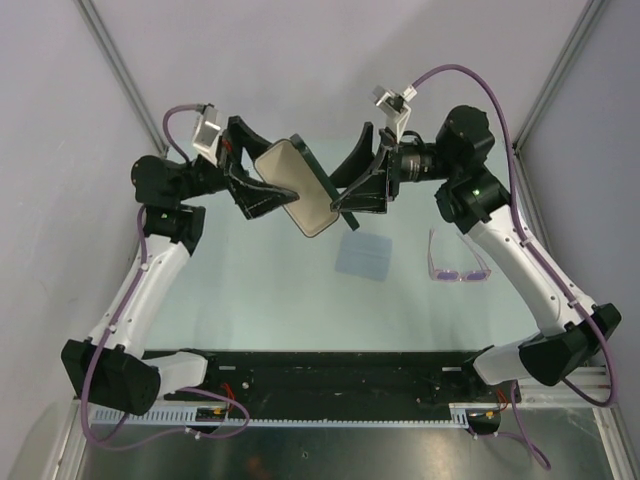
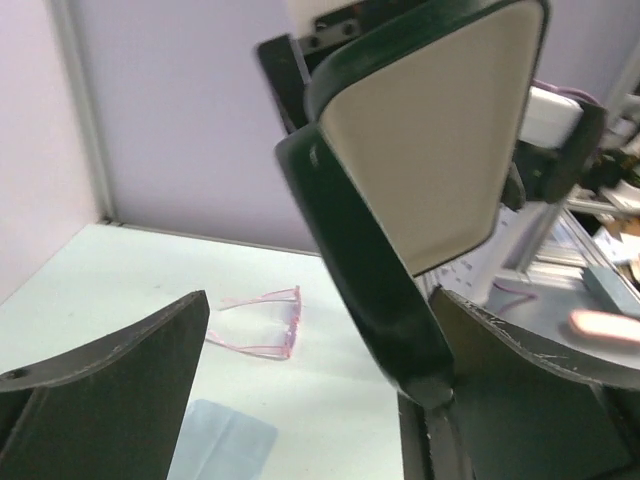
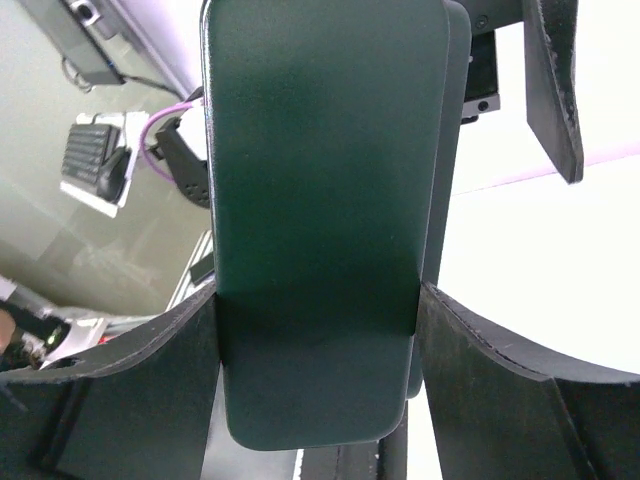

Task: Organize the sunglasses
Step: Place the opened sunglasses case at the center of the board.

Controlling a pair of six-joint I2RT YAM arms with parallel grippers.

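The sunglasses [image 1: 458, 258], a thin pink frame with their temple arms unfolded, lie on the table at the right, near the right arm; they also show in the left wrist view [image 2: 265, 322]. The dark case [image 1: 300, 190] is held open in the air between both grippers, its beige lining showing [image 2: 430, 150]. My right gripper [image 1: 345, 175] is shut on the case's dark shell [image 3: 320, 150], one finger on each long edge. My left gripper [image 1: 262, 172] is spread wide around the case's other end; only one finger [image 2: 520, 400] touches the case's rim.
A pale blue square cloth [image 1: 363, 257] lies on the table below the case, left of the sunglasses; it also shows in the left wrist view [image 2: 215, 445]. Grey walls with metal posts enclose the back and sides. A black rail runs along the near edge.
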